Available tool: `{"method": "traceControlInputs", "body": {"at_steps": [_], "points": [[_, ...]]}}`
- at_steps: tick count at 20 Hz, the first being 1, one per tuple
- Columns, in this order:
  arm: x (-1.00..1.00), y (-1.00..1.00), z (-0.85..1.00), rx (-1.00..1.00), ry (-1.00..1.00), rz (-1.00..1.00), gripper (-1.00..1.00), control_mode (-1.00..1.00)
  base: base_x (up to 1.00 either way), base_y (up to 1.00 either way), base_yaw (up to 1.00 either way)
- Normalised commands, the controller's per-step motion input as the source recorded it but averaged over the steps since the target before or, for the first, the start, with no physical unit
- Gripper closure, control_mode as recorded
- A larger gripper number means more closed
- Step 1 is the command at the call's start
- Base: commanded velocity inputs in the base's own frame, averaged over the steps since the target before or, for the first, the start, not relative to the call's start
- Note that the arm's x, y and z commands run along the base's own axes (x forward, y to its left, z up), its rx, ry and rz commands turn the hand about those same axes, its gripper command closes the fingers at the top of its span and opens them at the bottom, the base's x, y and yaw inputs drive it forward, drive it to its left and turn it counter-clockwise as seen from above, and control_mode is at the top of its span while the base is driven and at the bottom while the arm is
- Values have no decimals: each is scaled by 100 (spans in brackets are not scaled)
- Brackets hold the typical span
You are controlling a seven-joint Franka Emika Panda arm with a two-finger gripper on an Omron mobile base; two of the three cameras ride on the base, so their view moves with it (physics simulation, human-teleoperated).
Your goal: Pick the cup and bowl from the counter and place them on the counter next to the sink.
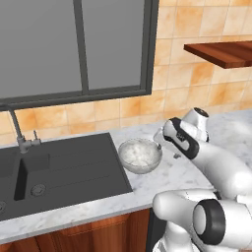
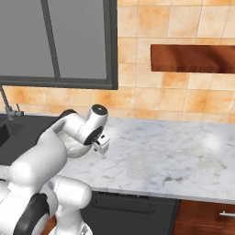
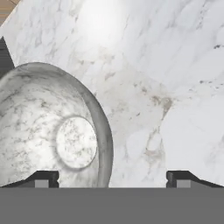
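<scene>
Pincer stands wide open over the bowl's rim, holding nothing. Bowl sits on the tabletop just beside the sink. I think the pincer should rise straight up, so the rim is not tipped.

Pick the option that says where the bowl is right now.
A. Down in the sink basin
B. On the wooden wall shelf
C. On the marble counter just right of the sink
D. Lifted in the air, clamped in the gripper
C: the bowl sits on the counter beside the sink, with the open gripper straddling its rim.
</scene>
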Motion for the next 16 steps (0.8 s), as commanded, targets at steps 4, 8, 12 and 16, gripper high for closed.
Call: {"method": "traceControlInputs", "body": {"at_steps": [4,8,12,16], "points": [[-81,-31,67,0,-2,0,-100,-100,0,0,0],[-100,-3,45,-4,-1,0,-100,-100,0,0,0],[-98,0,42,-10,-7,0,-100,-100,0,0,0],[-60,3,23,-12,-12,3,-100,-100,0,0,0]]}}
